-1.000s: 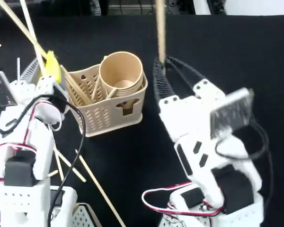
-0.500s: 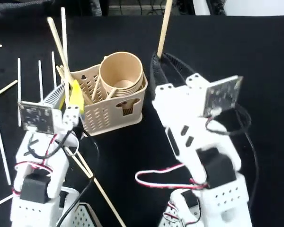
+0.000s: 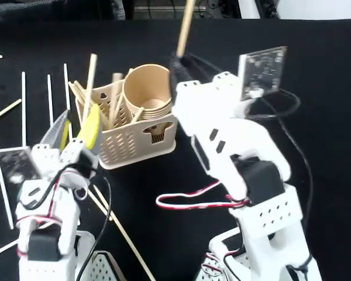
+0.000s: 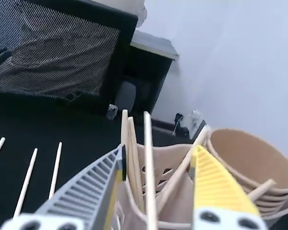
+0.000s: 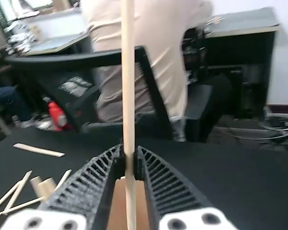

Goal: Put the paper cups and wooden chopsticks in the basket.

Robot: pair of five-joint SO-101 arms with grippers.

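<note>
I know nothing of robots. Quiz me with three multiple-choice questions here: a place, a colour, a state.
1. Where are the paper cups? A) on the table B) stacked in the basket C) held by an arm
2. What colour is the basket? A) blue B) beige C) red
3. What are the right arm's fingers doing? A) spread, empty B) gripping a cup C) shut on a chopstick
Answers: 1 B, they nest in one compartment. 2 B, its walls are pale beige. 3 C, the stick stands clamped between them.
</note>
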